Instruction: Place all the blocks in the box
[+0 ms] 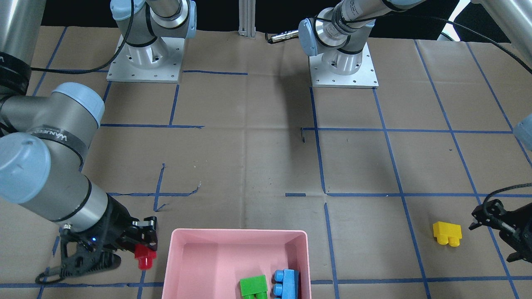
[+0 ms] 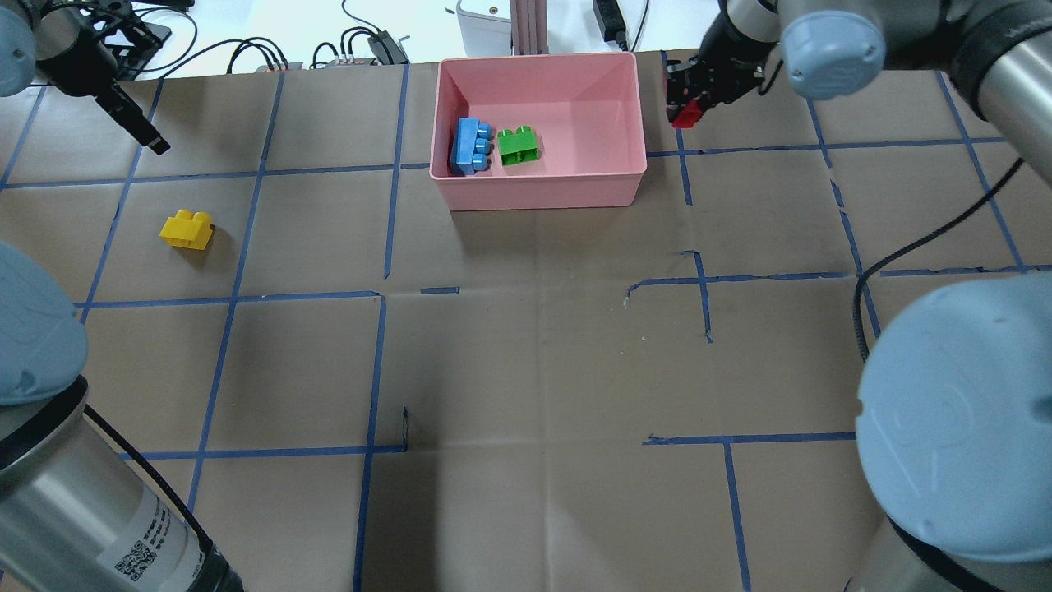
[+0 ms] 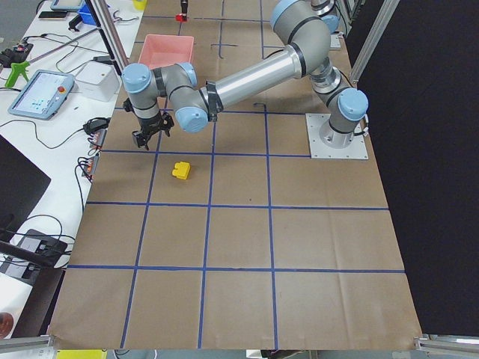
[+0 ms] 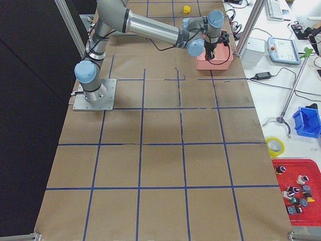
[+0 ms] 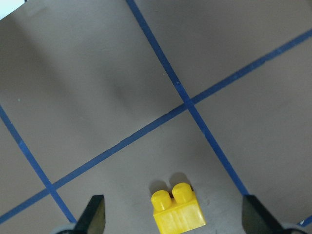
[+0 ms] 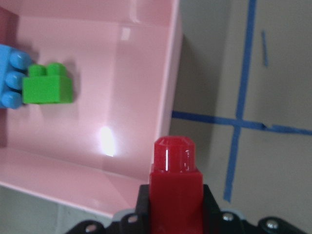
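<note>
The pink box [image 2: 542, 191] [image 1: 176, 257] [image 6: 146, 175] holds a green block [image 2: 519, 145] [image 1: 254, 286] [image 6: 48, 88] and a blue block [image 2: 471, 146] [image 1: 286, 283] [image 6: 10, 77] side by side. My right gripper [image 2: 687, 111] [image 1: 143, 251] is shut on the red block [image 2: 685, 114] [image 1: 144, 255] [image 6: 174, 187], raised just outside the box's wall. The yellow block [image 2: 187, 228] [image 1: 447, 233] [image 5: 177, 210] [image 3: 180, 170] lies on the paper. My left gripper [image 2: 136, 123] [image 1: 494, 234] hangs open above it, fingertips [image 5: 92, 214] spread wide, the block between them in the left wrist view.
Brown paper with a blue tape grid [image 2: 526, 329] covers the table. Cables and power gear [image 2: 362, 45] lie past the far edge behind the box. Both arm bases [image 1: 145, 58] stand at the robot's side.
</note>
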`<move>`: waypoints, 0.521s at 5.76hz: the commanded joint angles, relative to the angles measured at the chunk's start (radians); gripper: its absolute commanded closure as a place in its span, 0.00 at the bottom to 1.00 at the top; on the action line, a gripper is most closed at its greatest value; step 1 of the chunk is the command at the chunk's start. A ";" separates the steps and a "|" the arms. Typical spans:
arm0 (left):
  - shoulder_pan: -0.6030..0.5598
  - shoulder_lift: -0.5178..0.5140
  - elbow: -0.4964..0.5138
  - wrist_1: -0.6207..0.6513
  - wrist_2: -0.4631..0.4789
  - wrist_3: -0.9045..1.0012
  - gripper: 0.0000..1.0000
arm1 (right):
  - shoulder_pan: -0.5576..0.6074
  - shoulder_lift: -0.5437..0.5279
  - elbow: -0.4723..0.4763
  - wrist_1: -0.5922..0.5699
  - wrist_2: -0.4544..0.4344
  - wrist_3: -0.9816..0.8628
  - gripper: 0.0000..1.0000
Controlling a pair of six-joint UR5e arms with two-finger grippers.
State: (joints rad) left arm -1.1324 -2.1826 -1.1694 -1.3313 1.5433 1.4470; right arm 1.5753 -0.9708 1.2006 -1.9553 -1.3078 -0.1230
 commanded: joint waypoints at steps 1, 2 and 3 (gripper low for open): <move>0.064 0.027 -0.090 0.010 -0.009 0.537 0.01 | 0.109 0.197 -0.272 0.051 0.016 0.077 0.92; 0.077 0.027 -0.108 0.011 -0.023 0.757 0.02 | 0.133 0.204 -0.262 0.055 0.054 0.118 0.92; 0.077 0.018 -0.115 0.009 -0.055 0.848 0.03 | 0.137 0.202 -0.259 0.056 0.055 0.146 0.90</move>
State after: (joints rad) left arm -1.0607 -2.1594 -1.2723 -1.3218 1.5131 2.1658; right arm 1.7010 -0.7756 0.9454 -1.9028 -1.2624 -0.0071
